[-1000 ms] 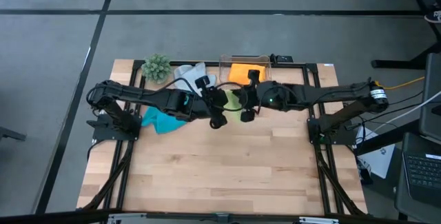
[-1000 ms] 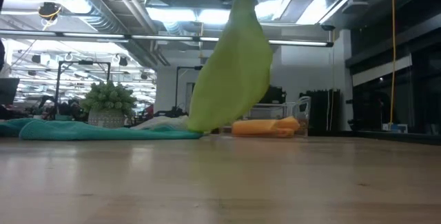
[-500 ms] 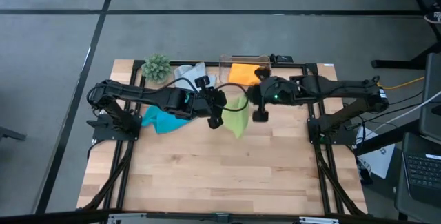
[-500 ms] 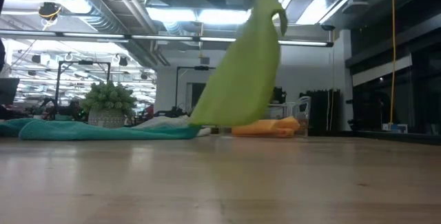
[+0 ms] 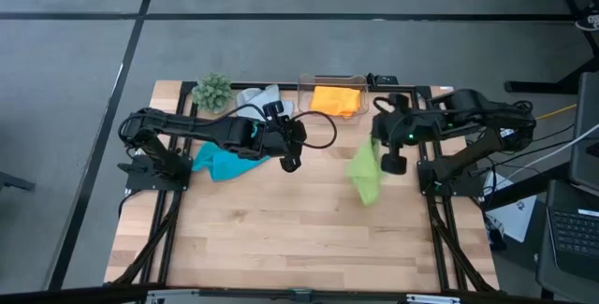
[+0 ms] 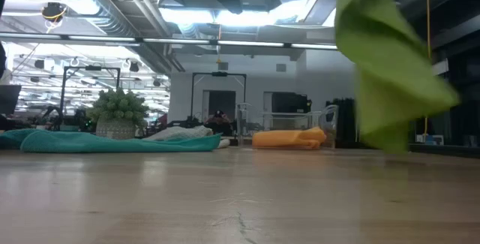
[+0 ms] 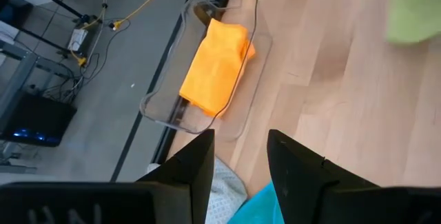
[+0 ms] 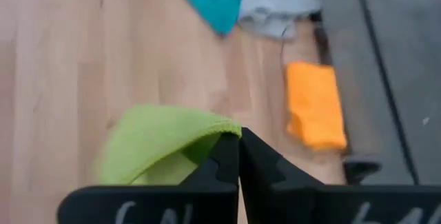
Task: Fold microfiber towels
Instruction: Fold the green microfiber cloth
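high view had the right gripper (image 5: pixel 390 152) pinched shut on the lime green towel (image 5: pixel 366 175), which hung below it clear of the wooden table (image 5: pixel 281 238), on the right-arm side of the clear plastic box (image 5: pixel 330 83). right wrist view confirmed the fingers (image 8: pixel 227 162) closed tight over the cloth's folded edge. low view showed the towel dangling well above the tabletop. the orange towel (image 5: pixel 336 99) lay folded inside the box. the left gripper (image 5: pixel 289 159) hovered on the box's other side, its fingers (image 7: pixel 196 169) narrowly parted and holding nothing. past it the turquoise towel (image 5: pixel 221 164) lay crumpled, the light grey towel (image 5: pixel 255 97) bunched between the box and a small green plant (image 5: pixel 212 91).
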Robot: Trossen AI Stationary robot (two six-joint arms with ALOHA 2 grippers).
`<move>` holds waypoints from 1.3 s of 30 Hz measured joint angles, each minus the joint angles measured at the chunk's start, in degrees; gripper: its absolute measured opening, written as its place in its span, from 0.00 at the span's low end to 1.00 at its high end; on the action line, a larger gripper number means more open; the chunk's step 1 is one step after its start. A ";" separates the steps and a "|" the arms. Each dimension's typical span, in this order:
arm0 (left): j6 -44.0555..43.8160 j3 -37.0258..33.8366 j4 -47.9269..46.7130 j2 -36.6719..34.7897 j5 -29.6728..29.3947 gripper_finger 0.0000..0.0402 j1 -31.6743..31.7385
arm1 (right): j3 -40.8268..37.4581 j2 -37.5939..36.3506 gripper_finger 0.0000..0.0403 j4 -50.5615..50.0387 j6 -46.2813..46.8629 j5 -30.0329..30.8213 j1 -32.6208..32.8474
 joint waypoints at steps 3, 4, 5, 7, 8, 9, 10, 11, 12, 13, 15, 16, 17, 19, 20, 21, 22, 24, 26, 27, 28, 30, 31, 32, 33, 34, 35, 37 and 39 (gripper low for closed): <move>0.02 0.00 0.02 0.02 0.00 0.32 0.32 | -1.20 0.10 0.00 2.08 1.26 -4.66 0.29; 0.02 0.00 0.02 0.02 0.00 0.32 0.47 | -2.26 0.45 0.00 3.62 0.81 -6.06 0.26; 0.02 0.00 0.02 0.02 0.00 0.32 0.64 | -3.53 0.90 0.00 5.49 -0.16 -7.17 0.16; -0.10 0.00 0.00 0.00 -0.04 0.32 0.75 | -6.69 2.11 0.00 9.92 -3.60 -10.27 -0.30; -0.22 0.00 0.00 0.00 -0.14 0.32 0.75 | -8.33 2.85 0.00 12.02 -6.15 -11.50 -0.69; -0.26 0.00 -0.05 0.00 -0.17 0.32 0.73 | -9.81 3.67 0.00 14.36 -8.54 -11.91 -0.95; -0.28 0.00 -0.21 0.00 -0.15 0.32 0.71 | -11.11 4.53 0.00 17.02 -10.46 -11.94 -1.21; -0.30 0.00 -0.66 0.00 -0.21 0.32 0.69 | -12.17 5.44 0.01 19.56 -12.39 -11.44 -1.48; -0.41 0.02 -1.43 0.00 -0.50 0.32 0.66 | -13.03 6.22 0.02 22.06 -14.19 -10.54 -1.64; -0.86 0.02 -2.35 -0.03 -1.02 0.32 0.64 | -13.67 6.98 0.04 24.85 -15.81 -9.47 -1.79; -3.03 0.02 -5.19 -0.24 -2.50 0.32 0.64 | -14.22 8.53 0.09 30.66 -18.11 -7.37 -2.22; -4.50 0.05 -6.69 -0.32 -3.14 0.32 0.64 | -14.17 9.39 0.13 32.49 -19.07 -6.75 -2.47; -6.03 0.07 -8.46 -0.40 -3.72 0.32 0.65 | -13.75 10.16 0.16 33.11 -20.48 -6.66 -2.79; -9.44 0.07 -12.40 -0.40 -4.95 0.32 0.69 | -12.63 11.51 0.24 34.30 -22.36 -6.60 -3.22; -11.34 0.07 -14.12 -0.40 -5.60 0.32 0.69 | -12.01 11.93 0.27 34.57 -23.35 -6.57 -3.46; -12.96 0.07 -15.58 -0.40 -6.16 0.32 0.69 | -11.56 12.17 0.31 34.86 -24.48 -6.57 -3.63; -14.43 0.07 -16.93 -0.40 -6.55 0.32 0.69 | -11.20 12.26 0.35 35.14 -24.82 -6.56 -3.71; -16.63 0.07 -18.99 -0.39 -6.61 0.32 0.69 | -10.85 12.19 0.43 35.32 -24.88 -5.54 -3.89; -17.86 0.07 -20.08 -0.40 -6.62 0.32 0.66 | -10.77 11.73 0.49 33.87 -24.38 -2.86 -4.02; -18.05 0.07 -20.64 -0.38 -6.56 0.32 0.64 | -10.77 11.30 0.51 32.19 -23.39 -1.47 -4.04; -18.06 0.07 -20.85 -0.37 -6.51 0.32 0.64 | -10.75 10.91 0.53 29.99 -21.82 -0.31 -4.04; -18.12 0.07 -21.00 -0.37 -6.45 0.32 0.64 | -10.64 10.32 0.54 24.67 -17.01 1.25 -4.06; -18.09 0.07 -21.05 -0.37 -5.98 0.32 0.64 | -10.64 10.27 0.55 21.26 -14.50 1.55 -4.04; -18.07 0.07 -21.03 -0.37 -5.18 0.32 0.71 | -10.64 10.27 0.55 17.62 -11.94 1.47 -4.04; -18.06 0.07 -21.04 -0.37 -3.96 0.32 0.74 | -10.64 10.31 0.54 13.92 -9.22 1.05 -4.04; -18.05 0.07 -21.03 -0.37 -2.35 0.32 0.83 | -10.72 10.31 0.54 9.44 -6.13 0.55 -4.04; -18.05 0.07 -21.03 -0.37 -0.19 0.32 0.93 | -11.27 10.25 0.53 5.56 -3.93 -0.33 -4.02; -18.01 0.04 -20.98 -0.37 5.62 0.32 1.25 | -13.81 9.55 0.53 -0.38 -3.23 -1.34 -3.91; -16.71 -0.78 -19.83 -0.40 10.70 0.32 1.58 | -18.00 7.62 0.52 -0.93 -3.51 -1.54 -3.90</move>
